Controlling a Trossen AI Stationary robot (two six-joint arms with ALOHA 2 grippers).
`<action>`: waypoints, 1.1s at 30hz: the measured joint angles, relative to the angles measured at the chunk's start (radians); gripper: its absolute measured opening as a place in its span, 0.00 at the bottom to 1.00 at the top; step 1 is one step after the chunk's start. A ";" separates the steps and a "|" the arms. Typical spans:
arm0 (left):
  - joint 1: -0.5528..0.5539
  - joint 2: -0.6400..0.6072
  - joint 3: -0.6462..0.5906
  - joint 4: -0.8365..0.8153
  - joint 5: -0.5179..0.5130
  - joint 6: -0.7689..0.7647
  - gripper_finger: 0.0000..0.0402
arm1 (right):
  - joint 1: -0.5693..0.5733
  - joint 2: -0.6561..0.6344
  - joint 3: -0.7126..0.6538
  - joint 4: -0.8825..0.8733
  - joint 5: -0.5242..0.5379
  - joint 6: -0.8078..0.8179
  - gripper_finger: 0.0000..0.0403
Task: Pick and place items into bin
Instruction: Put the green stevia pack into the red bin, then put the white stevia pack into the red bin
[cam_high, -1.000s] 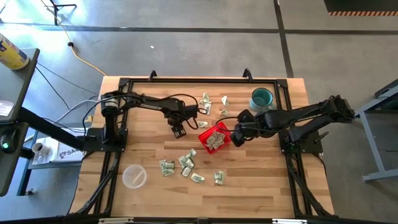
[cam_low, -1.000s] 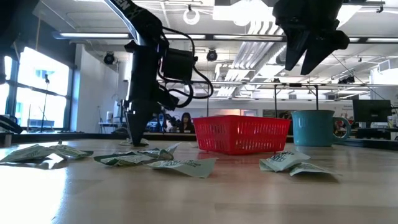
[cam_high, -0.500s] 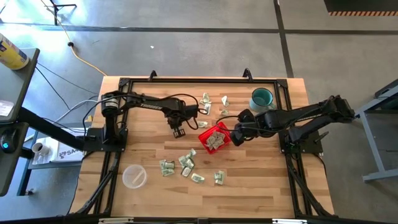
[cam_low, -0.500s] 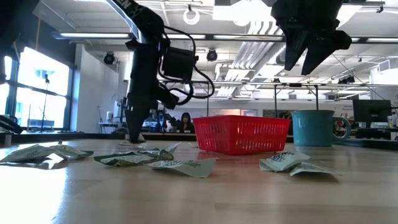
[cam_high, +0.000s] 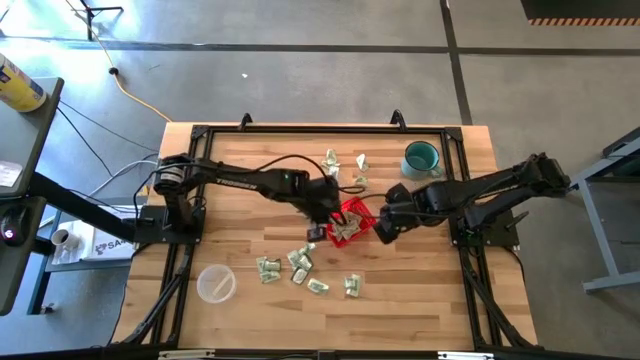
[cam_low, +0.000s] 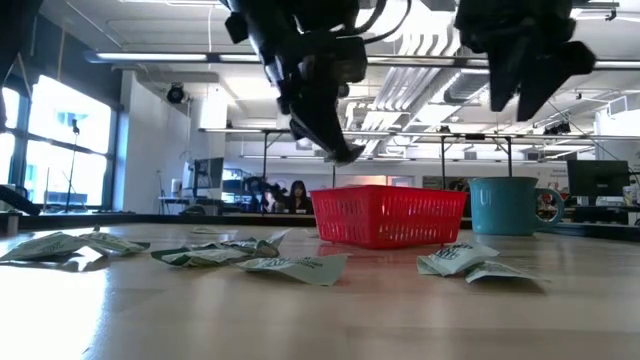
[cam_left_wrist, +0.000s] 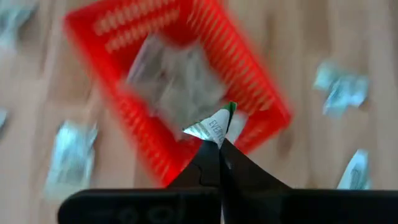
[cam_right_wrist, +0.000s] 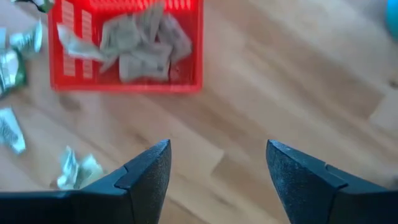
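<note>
Left claw (cam_left_wrist: 219, 142): pinched shut on one packet (cam_left_wrist: 213, 126), whose pale green-and-white end sticks out past the fingertips (the rest is hidden between them).
Left claw, place: raised above the near-left edge of the red basket (cam_high: 350, 221), clear of the bench (cam_high: 240, 310); in the low view it hangs over the basket's left end.
Held packet, place: in the air over the basket's rim, touching nothing but the claw.
Right claw (cam_right_wrist: 217, 165): spread wide, nothing between its fingers (cam_right_wrist: 149, 168).
Right claw, place: just to the right of the basket, above bare bench, not touching the basket.
Red basket: near the middle of the bench, between the two claws, with several crumpled packets (cam_right_wrist: 140, 43) lying inside.
Loose packets, near side (cam_high: 300, 265): a scatter on the bench in front of the basket, towards the bench's front edge.
Loose packets, far side (cam_high: 345, 163): a few behind the basket.
Teal mug (cam_high: 421, 158): behind and to the right of the basket, well apart from it.
Clear plastic cup (cam_high: 216, 283): well to the basket's front left (lying near the bench's corner).
</note>
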 joint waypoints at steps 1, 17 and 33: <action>-0.008 0.003 -0.002 0.006 -0.001 0.001 0.07 | 0.019 0.000 0.000 -0.007 -0.002 0.025 0.62; -0.040 0.006 -0.005 -0.147 -0.114 0.053 0.73 | 0.253 0.113 0.001 0.251 -0.024 0.039 0.58; -0.081 -0.119 -0.257 -0.238 -0.149 -0.176 0.83 | 0.253 0.495 0.000 0.733 -0.171 -0.250 0.56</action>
